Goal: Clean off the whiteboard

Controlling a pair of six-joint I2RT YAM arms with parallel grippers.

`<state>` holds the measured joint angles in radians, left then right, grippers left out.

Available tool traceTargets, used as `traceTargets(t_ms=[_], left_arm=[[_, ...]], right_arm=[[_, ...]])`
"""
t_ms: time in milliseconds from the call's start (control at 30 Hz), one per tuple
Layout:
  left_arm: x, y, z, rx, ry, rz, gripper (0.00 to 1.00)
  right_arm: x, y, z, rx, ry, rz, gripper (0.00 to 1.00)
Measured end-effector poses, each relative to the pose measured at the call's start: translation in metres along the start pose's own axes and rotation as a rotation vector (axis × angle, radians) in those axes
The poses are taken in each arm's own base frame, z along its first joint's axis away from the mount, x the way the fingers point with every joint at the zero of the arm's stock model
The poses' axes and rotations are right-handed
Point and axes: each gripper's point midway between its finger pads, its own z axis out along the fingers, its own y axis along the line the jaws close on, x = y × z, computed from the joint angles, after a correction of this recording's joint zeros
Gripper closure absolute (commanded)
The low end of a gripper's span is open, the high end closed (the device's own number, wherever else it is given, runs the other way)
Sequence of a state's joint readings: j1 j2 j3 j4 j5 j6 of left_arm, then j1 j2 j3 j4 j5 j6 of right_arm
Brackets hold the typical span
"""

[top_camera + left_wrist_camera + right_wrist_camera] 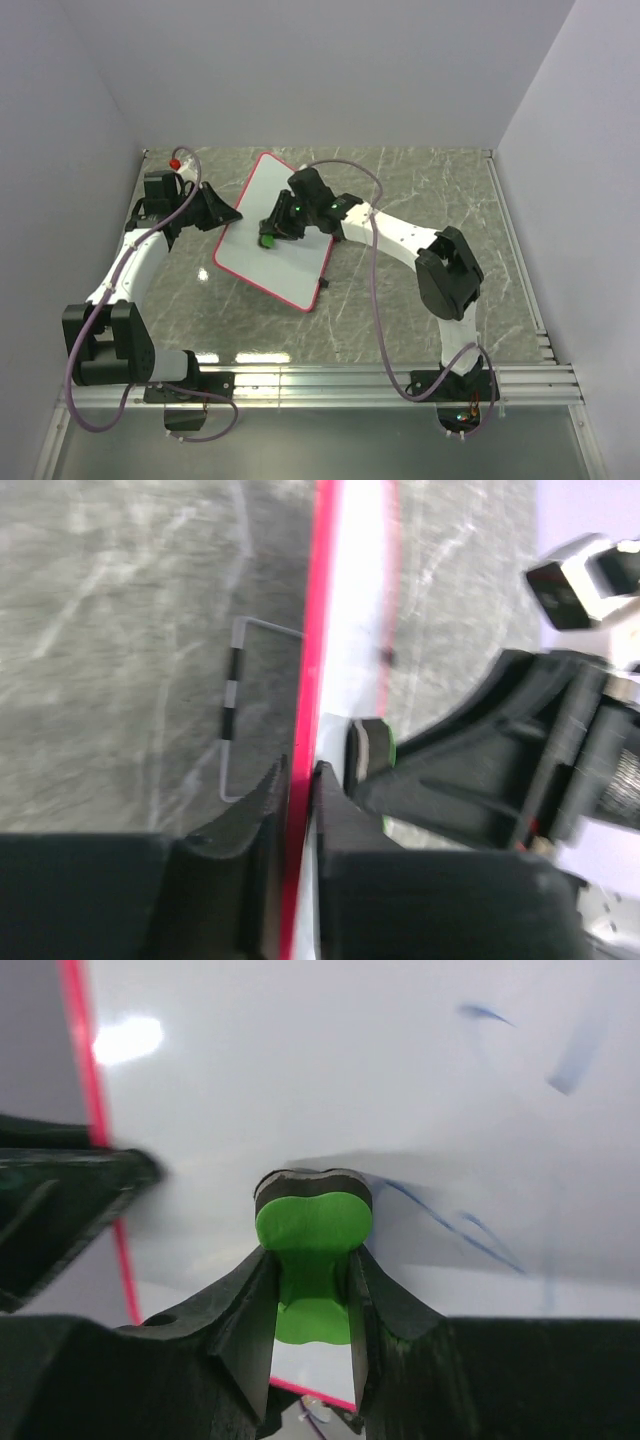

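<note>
The board (288,262) sits askew left of middle on the table (430,185), rim pinched by the left gripper (298,780), right gripper (312,1285) clamped on the eraser (313,1222) against it; a hard swipe at the blue marks (450,1225) might tug the rim free.

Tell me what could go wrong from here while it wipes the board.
The left gripper pinches only the thin red rim of the whiteboard; a hard wipe could pull the board loose or swing it. The right gripper holds the green eraser by its narrow waist, so it may twist or slip out under pressure. Blue pen strokes lie beside the eraser and could be missed.
</note>
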<state>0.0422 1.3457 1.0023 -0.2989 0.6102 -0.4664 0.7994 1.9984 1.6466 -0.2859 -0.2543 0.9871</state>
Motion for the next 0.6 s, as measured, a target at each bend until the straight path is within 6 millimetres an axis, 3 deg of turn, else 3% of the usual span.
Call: traceTargets(t_ms=[100, 233, 433, 600], left_arm=[[0.001, -0.006, -0.001, 0.034, 0.007, 0.01, 0.99], [0.002, -0.009, -0.002, 0.043, 0.01, 0.015, 1.0], [0.002, -0.009, -0.003, 0.041, 0.012, 0.017, 1.0], [0.0, -0.011, -0.002, 0.039, 0.009, 0.034, 1.0]], right_arm=[[0.0, -0.025, -0.007, 0.061, -0.017, 0.018, 1.0], [0.003, -0.066, -0.013, 0.171, -0.046, 0.02, 1.0], [0.029, -0.116, -0.026, 0.257, -0.028, 0.032, 1.0], [0.03, -0.122, -0.028, 0.276, -0.014, 0.03, 1.0]])
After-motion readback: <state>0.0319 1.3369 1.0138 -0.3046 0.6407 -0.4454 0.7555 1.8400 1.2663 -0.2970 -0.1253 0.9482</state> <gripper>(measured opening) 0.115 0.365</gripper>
